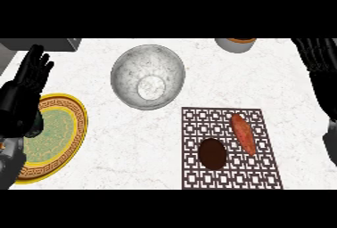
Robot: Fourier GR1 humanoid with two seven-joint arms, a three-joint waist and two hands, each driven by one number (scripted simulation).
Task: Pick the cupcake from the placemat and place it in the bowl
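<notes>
Sitting on the brown lattice-pattern placemat, lower-left part: dark brown round cupcake, seen from straight above, so only its top shows and the wrapper can't be made out. Orange-red elongated sweet potato lies on the same mat just up-right of it, close, contact unclear. Grey marbled round bowl stands up-left of the mat on the white marble counter, apart from it. Left hand at the left edge, fingers straight up, released; it hides the left rim of the yellow-bordered green plate. Right hand at the right edge, partly cut off, fingers straight, released. Small round container at the top is cropped, can't identify
</notes>
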